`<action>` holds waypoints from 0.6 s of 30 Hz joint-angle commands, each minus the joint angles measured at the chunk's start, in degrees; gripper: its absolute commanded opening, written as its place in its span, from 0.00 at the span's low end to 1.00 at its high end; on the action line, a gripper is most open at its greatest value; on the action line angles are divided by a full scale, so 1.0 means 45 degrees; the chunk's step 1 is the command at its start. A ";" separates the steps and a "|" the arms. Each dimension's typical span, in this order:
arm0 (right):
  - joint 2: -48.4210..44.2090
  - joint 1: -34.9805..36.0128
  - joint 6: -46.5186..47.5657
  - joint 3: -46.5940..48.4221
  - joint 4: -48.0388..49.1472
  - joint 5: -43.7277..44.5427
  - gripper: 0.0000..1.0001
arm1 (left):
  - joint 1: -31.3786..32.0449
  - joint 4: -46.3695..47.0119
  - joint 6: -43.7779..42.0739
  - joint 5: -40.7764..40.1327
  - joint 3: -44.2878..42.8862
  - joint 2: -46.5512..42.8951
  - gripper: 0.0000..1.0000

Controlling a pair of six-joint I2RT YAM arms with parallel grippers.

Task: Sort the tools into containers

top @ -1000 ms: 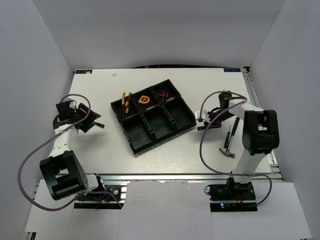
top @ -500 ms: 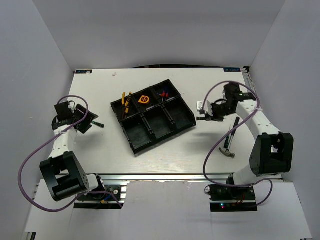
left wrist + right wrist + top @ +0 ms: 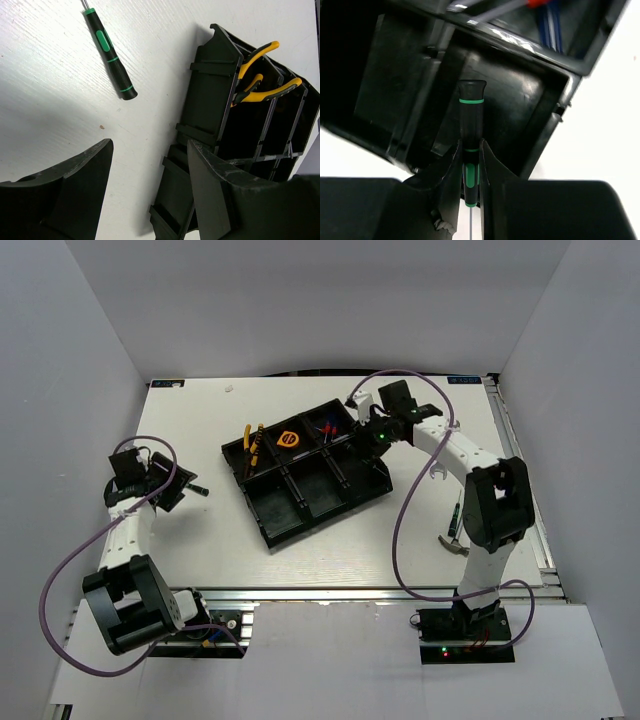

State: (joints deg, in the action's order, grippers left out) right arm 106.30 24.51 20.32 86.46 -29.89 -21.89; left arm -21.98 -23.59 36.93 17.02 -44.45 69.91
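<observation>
R gripper (image 3: 470,150) clenched on small green-black plastic-handled screwdriver (image 3: 471,112), handle poking over a compartment of black plastic tray (image 3: 520,115), next to the one w/ red-blue screwdriver (image 3: 550,25); prob. lined up for drop. R arm (image 3: 450,445) stretched over tray's right end. L gripper (image 3: 150,150) released, empty, low over white table (image 3: 50,100) nr 2nd green-black screwdriver (image 3: 111,60).

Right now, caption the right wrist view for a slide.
Right claw clamps a green-black screwdriver over a black tray compartment.

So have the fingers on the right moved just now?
Yes. The right fingers, holding a green-black screwdriver, swung left and farther back, from the table beside the black tray to above its right end.
</observation>
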 commanded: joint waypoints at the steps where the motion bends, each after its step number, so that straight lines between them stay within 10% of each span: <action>1: 0.0028 0.0313 -0.2815 0.0398 0.0977 0.1424 0.14 | -0.0058 -0.0089 0.0075 -0.0226 -0.0006 -0.0379 0.72; 18: -0.1372 0.0373 -0.1275 -0.0539 0.1504 0.1017 0.89 | -0.0038 -0.0303 0.1012 -0.0870 -0.1450 0.2803 0.70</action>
State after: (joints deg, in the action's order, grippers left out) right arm 106.32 26.61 11.25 84.93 -25.58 -16.29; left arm -22.00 -24.60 40.53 15.09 -47.70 82.35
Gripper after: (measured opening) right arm 0.873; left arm 0.701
